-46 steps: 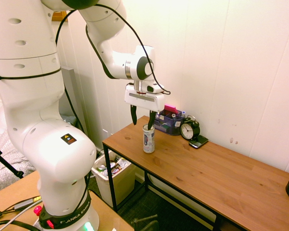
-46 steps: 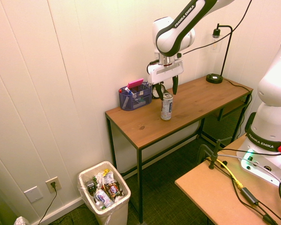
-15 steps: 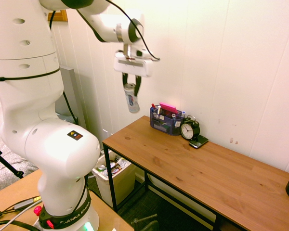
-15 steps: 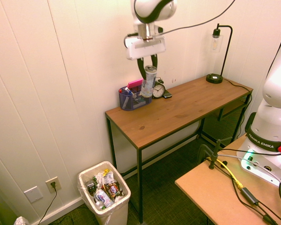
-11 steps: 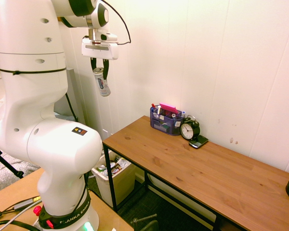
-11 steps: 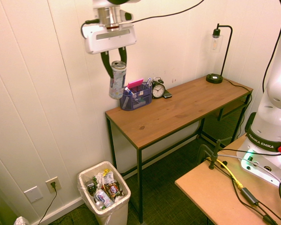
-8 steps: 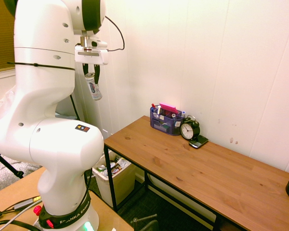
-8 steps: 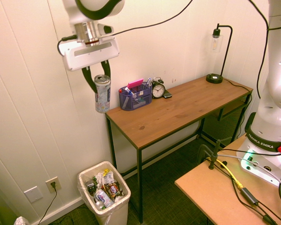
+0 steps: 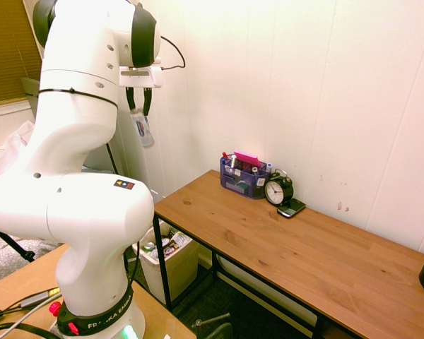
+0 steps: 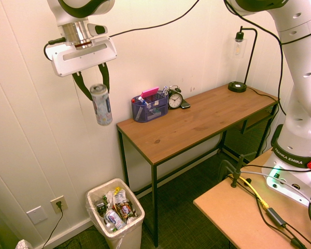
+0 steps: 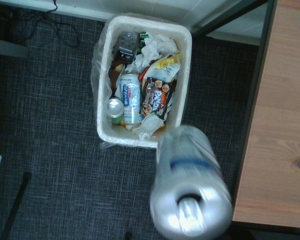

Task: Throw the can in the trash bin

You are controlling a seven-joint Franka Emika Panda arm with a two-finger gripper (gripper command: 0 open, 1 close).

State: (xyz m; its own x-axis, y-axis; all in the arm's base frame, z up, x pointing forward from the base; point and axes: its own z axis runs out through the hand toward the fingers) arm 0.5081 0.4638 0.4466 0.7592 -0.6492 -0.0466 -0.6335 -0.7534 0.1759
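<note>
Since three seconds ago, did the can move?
Yes. The can left the desk and now hangs beyond its end, high above the trash bin.

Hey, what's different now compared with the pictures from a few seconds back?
The gripper lifted the can off the desk and carried it sideways past the desk's end, high above the trash bin. Its fingers now stand apart and the blurred can looks just released. The organizer, clock and lamp stayed put.
</note>
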